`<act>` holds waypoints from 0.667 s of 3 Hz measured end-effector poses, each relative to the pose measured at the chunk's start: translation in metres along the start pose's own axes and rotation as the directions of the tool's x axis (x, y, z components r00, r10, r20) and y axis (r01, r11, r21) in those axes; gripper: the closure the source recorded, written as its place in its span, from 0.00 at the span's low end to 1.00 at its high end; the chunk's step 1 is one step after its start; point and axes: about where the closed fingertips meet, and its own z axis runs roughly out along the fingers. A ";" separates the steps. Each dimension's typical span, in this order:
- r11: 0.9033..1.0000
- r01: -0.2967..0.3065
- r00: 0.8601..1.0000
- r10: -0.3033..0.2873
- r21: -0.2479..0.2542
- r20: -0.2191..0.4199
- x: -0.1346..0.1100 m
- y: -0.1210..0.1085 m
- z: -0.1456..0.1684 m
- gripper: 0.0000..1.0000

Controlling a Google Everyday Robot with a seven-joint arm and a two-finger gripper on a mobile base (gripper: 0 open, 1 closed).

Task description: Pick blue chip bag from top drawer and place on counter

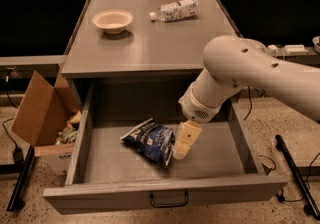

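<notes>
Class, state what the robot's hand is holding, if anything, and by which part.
Nothing: the hand sits low in the top drawer, at the right edge of the blue chip bag; no grip shows.

Dim, warm-tinted light from overhead. The wide grey open drawer is darkest at its back wall. The flat grey counter top above the drawer has a soft sheen. The cream two-finger gripper inside the drawer is evenly lit.
</notes>
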 end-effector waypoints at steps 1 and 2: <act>0.999 0.005 0.999 -0.007 -0.048 -0.051 -0.003 -0.011 0.046 0.00; 0.997 0.002 0.997 -0.009 -0.080 -0.081 -0.003 -0.015 0.072 0.00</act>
